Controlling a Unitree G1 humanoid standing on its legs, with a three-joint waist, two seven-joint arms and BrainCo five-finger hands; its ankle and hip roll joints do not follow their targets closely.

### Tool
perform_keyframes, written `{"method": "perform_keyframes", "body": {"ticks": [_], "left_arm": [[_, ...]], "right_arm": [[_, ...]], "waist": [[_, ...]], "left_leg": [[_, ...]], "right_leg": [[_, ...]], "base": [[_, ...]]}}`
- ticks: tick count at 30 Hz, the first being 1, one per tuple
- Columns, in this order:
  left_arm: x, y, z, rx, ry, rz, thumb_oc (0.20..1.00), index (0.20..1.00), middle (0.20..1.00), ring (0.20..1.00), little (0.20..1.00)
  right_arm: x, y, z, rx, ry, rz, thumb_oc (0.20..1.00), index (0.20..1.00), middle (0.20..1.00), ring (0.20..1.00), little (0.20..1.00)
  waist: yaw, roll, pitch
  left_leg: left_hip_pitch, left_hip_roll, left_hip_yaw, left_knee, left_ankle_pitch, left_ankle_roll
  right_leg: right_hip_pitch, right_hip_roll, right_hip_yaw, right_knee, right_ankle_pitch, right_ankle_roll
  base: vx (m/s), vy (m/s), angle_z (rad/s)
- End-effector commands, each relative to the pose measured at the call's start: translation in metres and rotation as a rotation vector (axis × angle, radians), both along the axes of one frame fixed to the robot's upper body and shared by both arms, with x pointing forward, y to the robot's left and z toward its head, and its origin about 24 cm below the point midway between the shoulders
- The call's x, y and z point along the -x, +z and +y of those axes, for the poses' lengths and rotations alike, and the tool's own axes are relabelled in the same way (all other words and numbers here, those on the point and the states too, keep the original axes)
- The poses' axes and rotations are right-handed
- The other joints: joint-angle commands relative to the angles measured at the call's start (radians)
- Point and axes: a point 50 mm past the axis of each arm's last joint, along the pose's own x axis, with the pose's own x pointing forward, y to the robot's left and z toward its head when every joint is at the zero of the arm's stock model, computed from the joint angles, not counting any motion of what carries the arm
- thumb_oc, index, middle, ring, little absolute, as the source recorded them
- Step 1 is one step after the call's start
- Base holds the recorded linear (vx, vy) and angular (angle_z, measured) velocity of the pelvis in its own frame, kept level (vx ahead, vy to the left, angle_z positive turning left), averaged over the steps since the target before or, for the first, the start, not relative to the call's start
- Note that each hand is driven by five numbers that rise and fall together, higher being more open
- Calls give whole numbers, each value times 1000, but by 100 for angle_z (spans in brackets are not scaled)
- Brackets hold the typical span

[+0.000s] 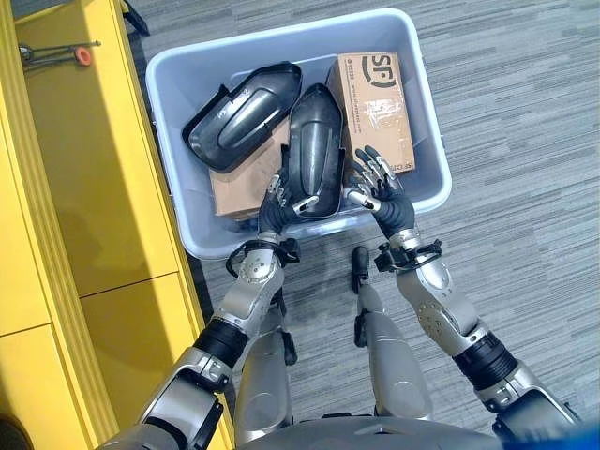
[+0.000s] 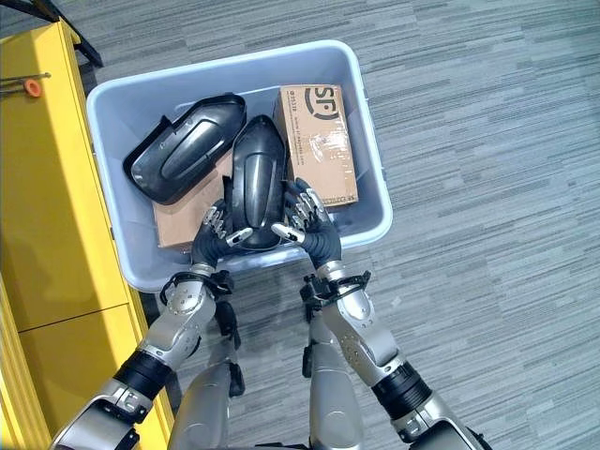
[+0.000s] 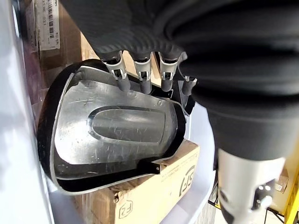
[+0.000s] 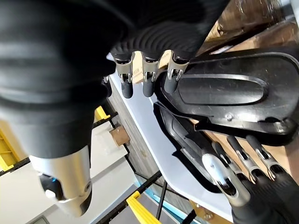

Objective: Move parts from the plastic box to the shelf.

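Left eye view: both hands, left hand (image 1: 278,208) and right hand (image 1: 382,192), bracket the black shell (image 1: 314,150) in the bin (image 1: 424,94), fingers relaxed, nothing clenched. Looks stiff, light, slick; I'd grab its rims at 3 and 9 o'clock.

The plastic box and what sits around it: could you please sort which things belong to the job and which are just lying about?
For the job:
plastic box
black part between the hands
second black part
two cardboard boxes
left hand
right hand

Lying about:
yellow shelf
tool with an orange tip on the shelf
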Motion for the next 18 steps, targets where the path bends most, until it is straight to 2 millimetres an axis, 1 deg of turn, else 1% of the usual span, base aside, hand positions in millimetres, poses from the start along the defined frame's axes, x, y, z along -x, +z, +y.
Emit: {"method": "perform_keyframes", "body": {"ticks": [1,7,10,14,15,18], "left_arm": [[1,26,9,11,-10,-142,1000,1000,1000,1000,1000],[9,33,22,24,17,-183,1000,1000,1000,1000,1000],[12,37,25,36,24,-205,1000,1000,1000,1000,1000],[15,45,27,56,24,-243,1000,1000,1000,1000,1000],[16,48,28,62,25,-260,1000,1000,1000,1000,1000],[17,47,26,74,22,-251,1000,1000,1000,1000,1000]], "right_arm": [[9,31,0,-76,0,-157,1000,1000,1000,1000,1000],[9,32,-2,-72,-8,-165,1000,1000,1000,1000,1000],[6,32,-3,-55,-30,-168,1000,1000,1000,1000,1000],[-7,32,-1,-18,-77,-154,1000,1000,1000,1000,1000],[-13,32,-1,-15,-105,-143,1000,1000,1000,1000,1000],[-18,30,-3,-18,-135,-122,1000,1000,1000,1000,1000]], "waist": [[-2,-14,-10],[10,-6,-8],[16,-2,-5],[29,8,3],[35,13,8],[39,15,14]], "left_leg": [[-13,-3,-93,79,-63,8],[-19,-8,-98,78,-63,10],[-28,-11,-104,82,-63,12],[-43,-19,-109,86,-61,13],[-52,-21,-112,90,-61,14],[-63,-26,-116,95,-60,15]], "right_leg": [[52,-83,-22,68,-65,90],[54,-86,-29,67,-65,91],[53,-89,-34,68,-65,90],[46,-96,-42,66,-62,90],[43,-99,-43,67,-62,90],[38,-100,-43,68,-60,90]], "base": [[0,0,0],[-5,2,4],[-8,2,5],[-15,3,5],[-18,17,15],[-18,12,12]]}}
